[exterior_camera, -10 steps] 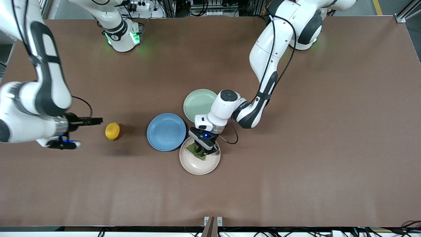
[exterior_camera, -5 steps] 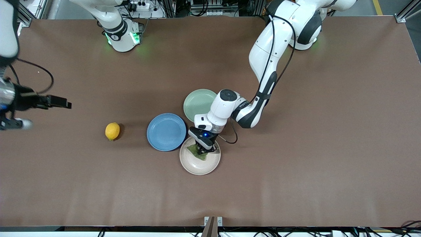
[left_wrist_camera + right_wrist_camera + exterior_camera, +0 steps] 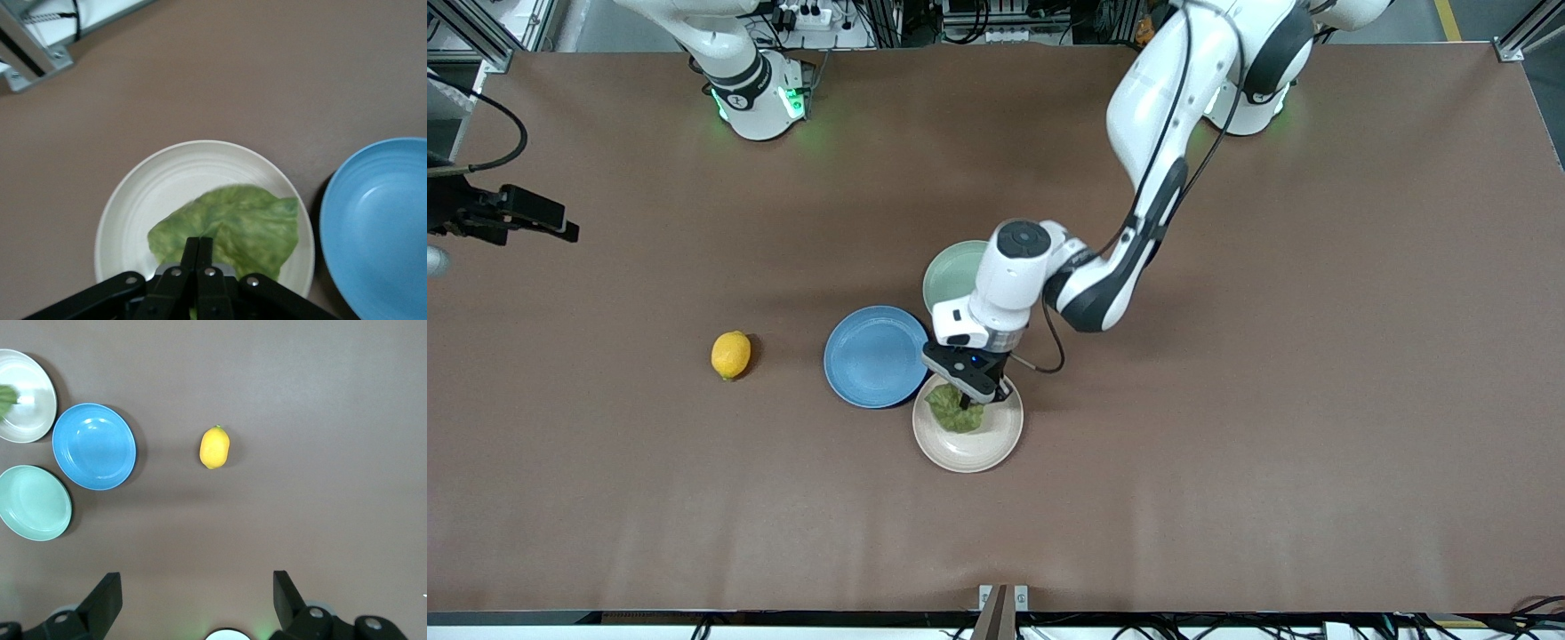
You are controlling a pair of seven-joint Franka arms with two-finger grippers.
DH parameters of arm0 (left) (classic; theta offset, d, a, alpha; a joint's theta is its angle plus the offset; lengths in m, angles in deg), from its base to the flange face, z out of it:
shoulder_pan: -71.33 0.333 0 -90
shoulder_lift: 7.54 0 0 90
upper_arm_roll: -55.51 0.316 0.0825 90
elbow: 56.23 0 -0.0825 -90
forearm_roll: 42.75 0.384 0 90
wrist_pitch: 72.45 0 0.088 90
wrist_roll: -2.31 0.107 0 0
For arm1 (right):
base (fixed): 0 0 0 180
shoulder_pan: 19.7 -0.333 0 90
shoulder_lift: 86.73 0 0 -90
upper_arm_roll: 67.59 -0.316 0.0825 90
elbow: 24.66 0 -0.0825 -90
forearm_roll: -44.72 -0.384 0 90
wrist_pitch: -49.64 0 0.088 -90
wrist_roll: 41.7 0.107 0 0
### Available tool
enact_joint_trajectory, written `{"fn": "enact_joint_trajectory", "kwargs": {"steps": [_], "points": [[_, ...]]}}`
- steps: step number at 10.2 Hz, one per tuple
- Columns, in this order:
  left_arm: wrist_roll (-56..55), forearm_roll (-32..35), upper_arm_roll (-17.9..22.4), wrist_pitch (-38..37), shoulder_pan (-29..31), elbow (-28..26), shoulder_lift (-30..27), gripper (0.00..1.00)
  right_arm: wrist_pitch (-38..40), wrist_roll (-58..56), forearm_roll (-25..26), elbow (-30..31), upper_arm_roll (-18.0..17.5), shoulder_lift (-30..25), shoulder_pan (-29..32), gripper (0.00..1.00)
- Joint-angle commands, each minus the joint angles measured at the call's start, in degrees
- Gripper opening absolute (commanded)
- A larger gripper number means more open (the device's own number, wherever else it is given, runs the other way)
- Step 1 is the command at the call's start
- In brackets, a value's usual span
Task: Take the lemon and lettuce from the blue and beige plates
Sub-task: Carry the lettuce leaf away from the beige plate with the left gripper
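The left gripper (image 3: 963, 402) pinches the lettuce (image 3: 953, 411) tight, just above the beige plate (image 3: 996, 442). The right gripper (image 3: 197, 603) hangs wide open, holding nothing, over the table's edge at the right arm's end.

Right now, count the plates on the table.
3, clustered mid-table: blue plate nearest the lemon, mint-green plate farthest from the front camera, beige plate nearest it. None appear hidden.

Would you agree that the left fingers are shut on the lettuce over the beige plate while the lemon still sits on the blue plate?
Not quite. The lemon lies on the bare table, toward the right arm's end, apart from the blue plate, as the front view shows. The left gripper is indeed shut on the lettuce over the beige plate.
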Motion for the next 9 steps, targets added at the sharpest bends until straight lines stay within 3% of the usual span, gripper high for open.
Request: {"fn": "enact_joint_trajectory", "kwargs": {"steps": [1, 2, 4, 6, 9], "points": [[0.02, -5.22, -0.79, -16.64, 5.92, -5.51, -13.78, 0.0, -0.22, 0.08, 2.05, 2.08, -0.27, -1.06, -1.5, 1.0], [4.56, -6.91, -1.57, -23.16, 11.44, -7.7, -17.93, 0.0, -0.22, 0.25, 2.23, 1.99, -0.01, -0.97, -2.37, 1.0], [14.06, -8.51, -2.02, -33.73, 23.04, -9.48, -19.29, 0.0, -0.39, 0.08, 2.23, 1.99, 0.09, -0.88, -2.29, 1.0], [21.44, -9.2, -2.11, -34.56, 32.2, -11.5, -15.53, 0.0, -0.83, -0.36, 4.15, 1.82, 0.0, -0.79, -2.38, 1.0], [21.92, -9.99, -2.02, -32.9, 35.23, -14.56, -10.42, 0.0, -1.62, -0.36, 4.34, 1.99, 0.0, -0.79, -2.38, 1.0]]}}
